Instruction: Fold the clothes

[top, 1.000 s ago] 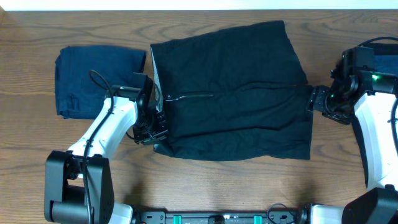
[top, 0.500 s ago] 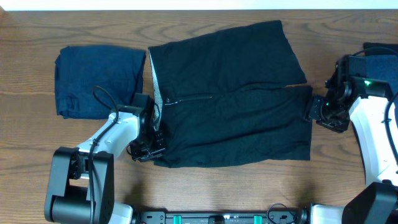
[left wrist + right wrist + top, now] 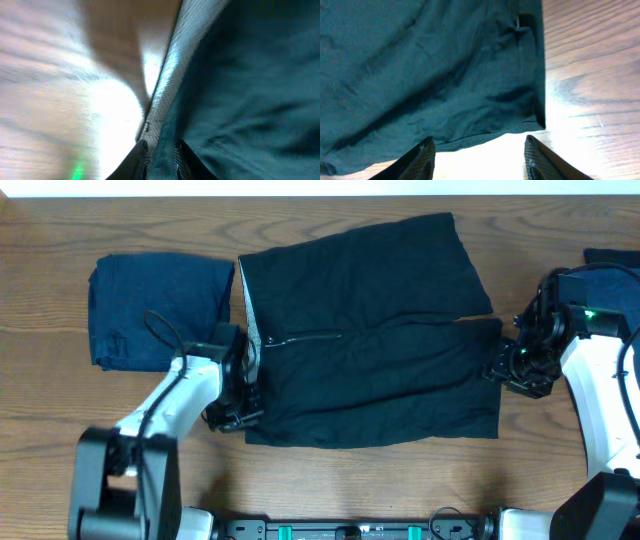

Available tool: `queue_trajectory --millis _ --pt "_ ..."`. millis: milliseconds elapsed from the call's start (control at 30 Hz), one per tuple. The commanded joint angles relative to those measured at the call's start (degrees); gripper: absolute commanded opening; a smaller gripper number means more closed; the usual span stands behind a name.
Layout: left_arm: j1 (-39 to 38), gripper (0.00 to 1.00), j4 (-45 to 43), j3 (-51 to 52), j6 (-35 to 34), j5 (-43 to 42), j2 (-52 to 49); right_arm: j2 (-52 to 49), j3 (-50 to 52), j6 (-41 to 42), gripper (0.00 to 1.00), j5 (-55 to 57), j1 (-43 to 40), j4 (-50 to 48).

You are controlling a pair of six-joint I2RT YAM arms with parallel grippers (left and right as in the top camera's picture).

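**One claw has the shirt, the other has nothing yet**

The black shirt (image 3: 370,330) lies spread out in the middle of the table (image 3: 400,490). A blue shirt (image 3: 150,310) sits folded up just beside it, on the left.

The left claw (image 3: 240,412) is pinched on the left side of the black shirt, right where the pale edge (image 3: 167,85) shows. The cloth runs between its two fingers. The wrist picture is blurry, so I cannot tell how much cloth it has.

The right claw (image 3: 497,368) hovers at the right side of the shirt. Its fingers (image 3: 422,160) stand apart and nothing is between them. The bottom edge of the shirt lies below them, not inside yet.

Here is what I think could go wrong:

- If the left claw lifts alone, the shirt gets dragged to one side and bunches up. Then the fold comes out crooked.
- If the right claw snaps together where it is now, it may grab only air, because the cloth is not between its fingers.
- If the left claw holds just a thin bit of the edge, the soft cloth could slip out on the way up.
- The left arm is close to the blue shirt. A wide swing could bump it and mess up its neat fold.
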State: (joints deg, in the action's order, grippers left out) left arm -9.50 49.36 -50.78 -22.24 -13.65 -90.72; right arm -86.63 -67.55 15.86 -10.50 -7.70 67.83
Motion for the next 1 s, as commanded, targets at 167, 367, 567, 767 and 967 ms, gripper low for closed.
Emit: queue_trajectory --millis 167,367,567,767,967 --pt "0.0 0.22 0.3 -3.5 0.7 1.7 10.0 -0.3 10.0 -0.7 0.6 -1.6 0.9 -6.0" --pt "0.0 0.21 -1.1 -1.8 1.9 1.7 8.9 -0.3 14.9 -0.7 0.63 1.6 0.8 -12.1" --pt "0.0 0.22 -1.5 -1.6 1.8 2.2 8.2 -0.3 14.7 -0.7 0.66 2.1 0.8 -13.7" --pt "0.0 0.22 -1.7 -1.6 1.8 2.8 8.2 -0.3 14.7 -0.7 0.68 2.8 0.0 -16.7" --pt "0.0 0.24 -2.4 -1.5 1.8 2.8 8.2 -0.3 14.7 -0.7 0.67 3.7 -3.0 -18.9"
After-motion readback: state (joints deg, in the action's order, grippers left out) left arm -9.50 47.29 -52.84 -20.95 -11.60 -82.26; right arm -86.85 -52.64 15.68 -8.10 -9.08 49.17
